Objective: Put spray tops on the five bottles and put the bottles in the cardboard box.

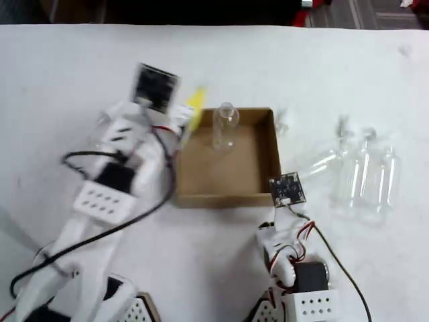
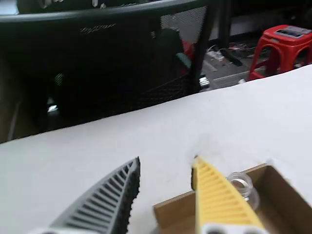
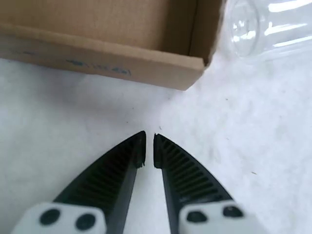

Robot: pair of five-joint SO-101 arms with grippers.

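Jaws of the left gripper [image 2: 165, 168] gape wide and empty by the cardboard box [image 1: 228, 198], which holds one clear bottle [image 1: 224, 127]; the right gripper [image 3: 148, 146] is nearly closed on nothing. The other bottles [image 1: 365, 178] lie on the counter [image 1: 67, 67] beside the box: thin glossy plastic, probably light, slippery and easily dented, best gripped at the stiffer neck.

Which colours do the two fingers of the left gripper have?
Left gripper: one finger grey, one yellow; clearest in the left wrist view.

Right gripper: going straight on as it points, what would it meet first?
The right gripper would probably meet the near wall of the brown cardboard box, near its corner; depth is unclear.
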